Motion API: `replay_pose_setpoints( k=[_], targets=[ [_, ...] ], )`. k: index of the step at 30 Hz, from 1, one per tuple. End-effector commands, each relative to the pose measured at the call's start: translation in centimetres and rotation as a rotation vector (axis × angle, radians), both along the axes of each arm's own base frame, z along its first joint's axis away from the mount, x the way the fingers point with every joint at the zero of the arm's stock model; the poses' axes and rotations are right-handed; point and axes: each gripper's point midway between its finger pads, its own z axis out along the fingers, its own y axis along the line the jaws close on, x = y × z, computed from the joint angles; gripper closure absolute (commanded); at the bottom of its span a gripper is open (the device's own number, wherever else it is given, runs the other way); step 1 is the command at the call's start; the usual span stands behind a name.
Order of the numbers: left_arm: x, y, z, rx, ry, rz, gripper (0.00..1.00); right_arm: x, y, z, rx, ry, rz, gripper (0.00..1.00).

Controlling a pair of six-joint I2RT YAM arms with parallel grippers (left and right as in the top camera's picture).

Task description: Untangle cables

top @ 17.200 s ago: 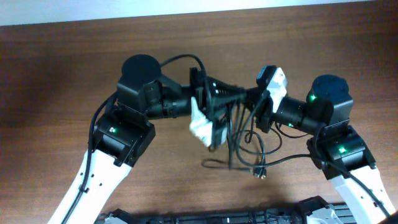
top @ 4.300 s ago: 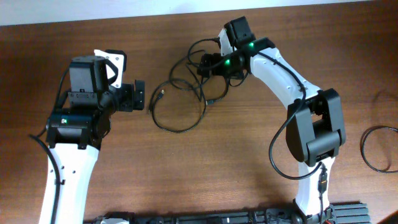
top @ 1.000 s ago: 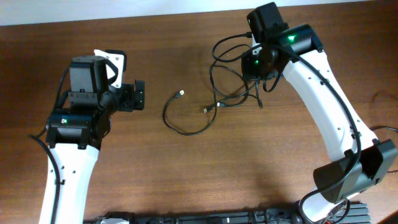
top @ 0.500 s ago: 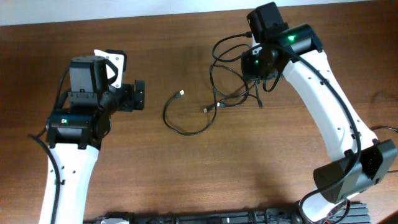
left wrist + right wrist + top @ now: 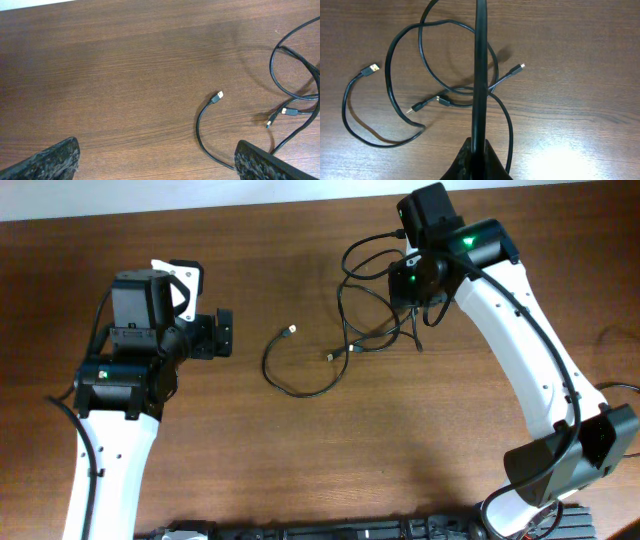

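Right hand (image 5: 476, 145) pinches one strand of the cables (image 5: 481, 55); I see the rest lying in loose loops on the table (image 5: 400, 440) beside it. Left hand (image 5: 222, 332) spread wide, well apart from them.

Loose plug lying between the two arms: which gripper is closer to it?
Left. The open left gripper hovers some way to the left of the plug, facing it without touching. The right gripper is farther off on the plug's other side, shut on one of the cables.
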Motion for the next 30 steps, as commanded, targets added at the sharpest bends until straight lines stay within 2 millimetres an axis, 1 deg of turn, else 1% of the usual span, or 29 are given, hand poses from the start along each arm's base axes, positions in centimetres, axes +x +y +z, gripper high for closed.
replay_pose_setpoints(
  k=[1,2,5,6,8,9,10,12,14,15,16,19,22,26,28,30],
  targets=[
    [-0.1,0.2,0.6,-0.007,-0.015,0.012,0.01,0.8,-0.6,2.6,-0.021,-0.079,0.017,0.96],
    [-0.1,0.2,0.6,-0.006,-0.015,0.012,0.01,1.0,-0.8,3.2,-0.029,-0.096,0.011,0.96],
    [-0.1,0.2,0.6,-0.006,-0.015,0.012,0.01,1.5,-1.9,6.1,-0.074,-0.173,-0.022,0.96],
    [-0.1,0.2,0.6,-0.007,-0.015,0.012,0.01,1.7,-2.7,7.8,-0.098,-0.212,-0.044,0.96],
    [-0.1,0.2,0.6,-0.006,-0.015,0.012,0.01,1.8,-3.7,10.0,-0.115,-0.259,-0.073,0.96],
    [-0.1,0.2,0.6,-0.007,-0.015,0.012,0.01,1.8,-4.1,10.7,-0.115,-0.273,-0.083,0.96],
    [-0.1,0.2,0.6,-0.006,-0.015,0.012,0.01,1.8,-4.8,12.1,-0.115,-0.303,-0.103,0.96],
    [-0.1,0.2,0.6,-0.006,-0.015,0.012,0.01,1.9,-5.9,13.6,-0.108,-0.336,-0.131,0.96],
    [-0.1,0.2,0.6,-0.006,-0.015,0.012,0.01,1.8,-7.4,15.1,-0.104,-0.368,-0.170,0.96],
    [-0.1,0.2,0.6,-0.006,-0.015,0.012,0.01,1.8,-8.1,15.7,-0.099,-0.381,-0.188,0.96],
    [-0.1,0.2,0.6,-0.006,-0.015,0.012,0.01,1.8,-8.4,16.1,-0.078,-0.386,-0.192,0.96],
    [-0.1,0.2,0.6,-0.007,-0.015,0.012,0.01,1.5,-8.1,16.8,-0.020,-0.387,-0.158,0.96],
    [-0.1,0.2,0.6,-0.006,-0.015,0.012,0.01,1.1,-8.2,17.9,-0.041,-0.418,-0.104,0.96],
    [-0.1,0.2,0.6,-0.007,-0.015,0.012,0.01,0.9,-8.2,19.9,-0.069,-0.489,-0.048,0.96],
    [-0.1,0.2,0.6,-0.006,-0.015,0.012,0.01,0.7,-8.7,21.1,-0.085,-0.530,-0.067,0.96],
    [-0.1,0.2,0.6,-0.006,-0.015,0.012,0.01,0.3,-9.6,22.1,-0.121,-0.565,-0.100,0.96]
  ],
)
